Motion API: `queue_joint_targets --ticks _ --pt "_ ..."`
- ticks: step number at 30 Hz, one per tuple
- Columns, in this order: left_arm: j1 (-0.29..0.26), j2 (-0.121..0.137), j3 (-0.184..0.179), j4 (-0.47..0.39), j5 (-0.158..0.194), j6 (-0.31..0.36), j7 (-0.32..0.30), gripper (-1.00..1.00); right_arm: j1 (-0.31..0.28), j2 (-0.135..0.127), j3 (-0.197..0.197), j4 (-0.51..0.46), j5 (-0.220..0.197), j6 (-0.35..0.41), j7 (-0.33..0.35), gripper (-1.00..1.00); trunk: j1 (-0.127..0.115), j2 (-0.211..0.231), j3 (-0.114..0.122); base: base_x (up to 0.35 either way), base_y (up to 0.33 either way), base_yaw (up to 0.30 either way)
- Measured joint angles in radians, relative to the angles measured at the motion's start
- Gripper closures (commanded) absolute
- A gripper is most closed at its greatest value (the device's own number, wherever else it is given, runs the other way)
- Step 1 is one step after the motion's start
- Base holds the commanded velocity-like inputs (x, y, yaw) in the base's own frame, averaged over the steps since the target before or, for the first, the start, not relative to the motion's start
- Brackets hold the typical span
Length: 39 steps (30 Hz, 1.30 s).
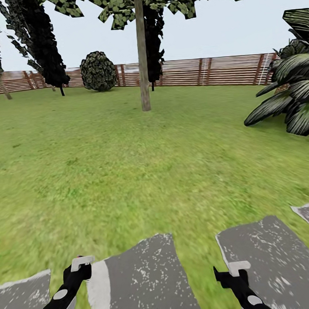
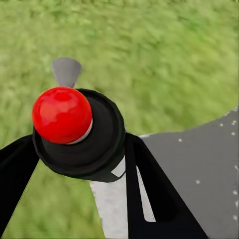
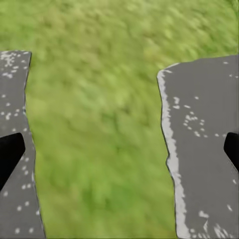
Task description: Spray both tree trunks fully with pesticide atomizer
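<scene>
In the left wrist view, my left gripper (image 2: 82,152) is shut on the pesticide atomizer (image 2: 99,139), a black round body with a glossy red ball on top and a grey nozzle (image 2: 66,70) poking out over the grass. In the head view the left gripper (image 1: 78,268) hangs low over a grey paving slab. My right gripper (image 1: 234,272) is also low; in its wrist view the gripper (image 3: 122,149) is open, with nothing between its widely spaced fingers. One tree with a straight, mottled grey-beige trunk (image 1: 143,63) stands far ahead on the lawn (image 1: 127,165). No specks show on it.
Grey paving slabs (image 1: 148,278) lie under both arms, with strips of grass between them. A brown slatted fence (image 1: 213,71) closes the back. Dark cypress-like trees (image 1: 42,42), a round bush (image 1: 97,71) and a palm (image 1: 297,95) at the right edge the lawn.
</scene>
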Motion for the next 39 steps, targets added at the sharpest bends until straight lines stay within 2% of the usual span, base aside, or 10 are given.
queue_joint_targets --ticks 39 --pt "0.001 0.0 0.0 0.001 0.0 -0.001 0.0 1.0 0.003 0.002 0.003 0.0 0.002 -0.001 0.008 -1.0 0.0 0.0 0.0 0.337 0.0 0.001"
